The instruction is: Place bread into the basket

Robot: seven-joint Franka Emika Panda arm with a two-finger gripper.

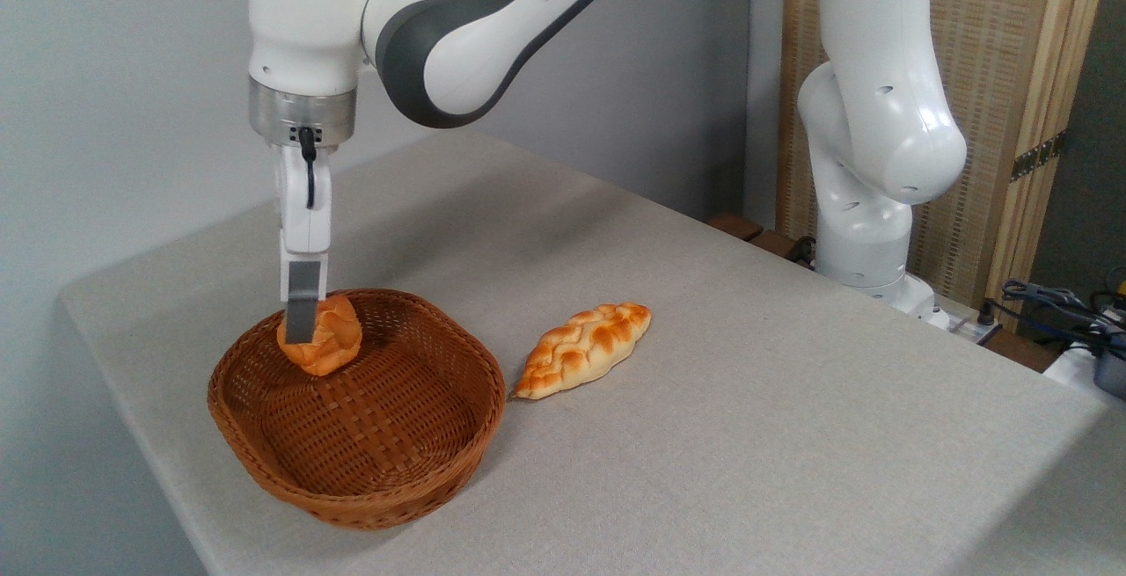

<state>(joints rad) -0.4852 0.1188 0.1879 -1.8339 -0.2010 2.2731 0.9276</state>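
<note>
Hand: the hand points straight down, its fingers open around the bun; only the near finger shows, in front of the bun's side.
Bun: released in the left rear part of the wicker basket, inside its rim line.
Progress: judged nearly done; pick-up and carry are finished, only withdrawing the hand remains.
Braided loaf: the braided loaf lies on the worktop just beside the basket's right rim, untouched.
</note>
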